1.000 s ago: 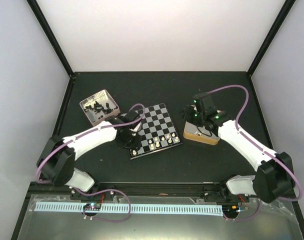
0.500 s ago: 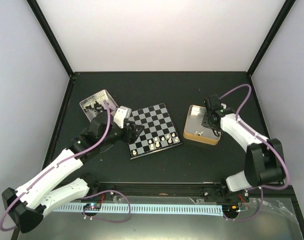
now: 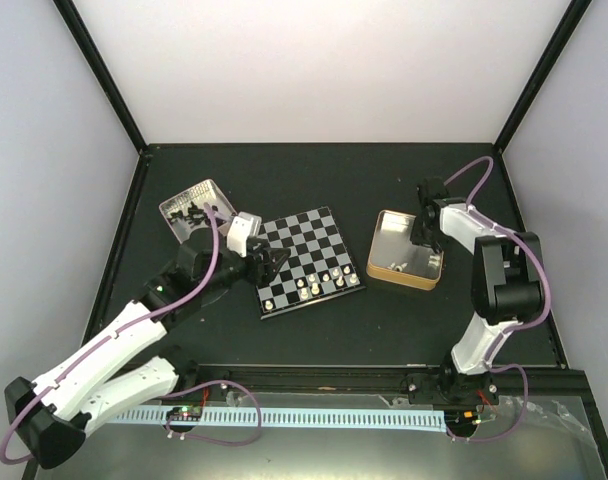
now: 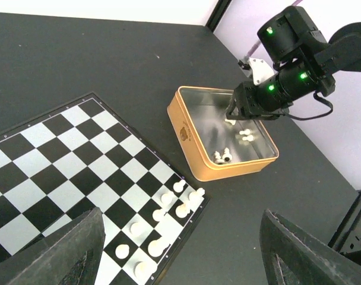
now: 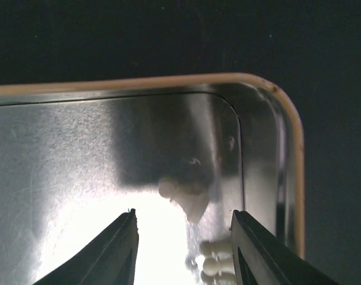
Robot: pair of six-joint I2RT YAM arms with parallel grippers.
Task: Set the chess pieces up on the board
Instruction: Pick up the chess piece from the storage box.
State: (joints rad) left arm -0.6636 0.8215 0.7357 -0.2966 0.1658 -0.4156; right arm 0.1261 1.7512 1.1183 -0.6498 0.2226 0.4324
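Note:
The board (image 3: 306,250) (image 4: 56,169) lies mid-table, with several white chess pieces (image 3: 306,287) (image 4: 162,217) standing on its near rows. My left gripper (image 3: 272,262) (image 4: 180,255) hovers open above the board's left side, with nothing between its fingers. More white pieces (image 4: 222,155) lie in the tan box (image 3: 382,262) (image 4: 189,142). My right gripper (image 3: 420,238) (image 5: 183,249) reaches down into that box, open. One white piece (image 5: 189,199) lies just ahead of the right fingertips, ungripped, and others (image 5: 219,261) lie beside the right-hand finger.
A pinkish tray (image 3: 174,205) holding several black pieces (image 3: 196,212) stands left of the board, behind my left arm. The tan box's wall (image 5: 287,136) curves close round the right gripper.
The left arm drew back from the board's near left corner and its jaws widened. The right arm swung round to the box's far right side, gripper now down inside it.

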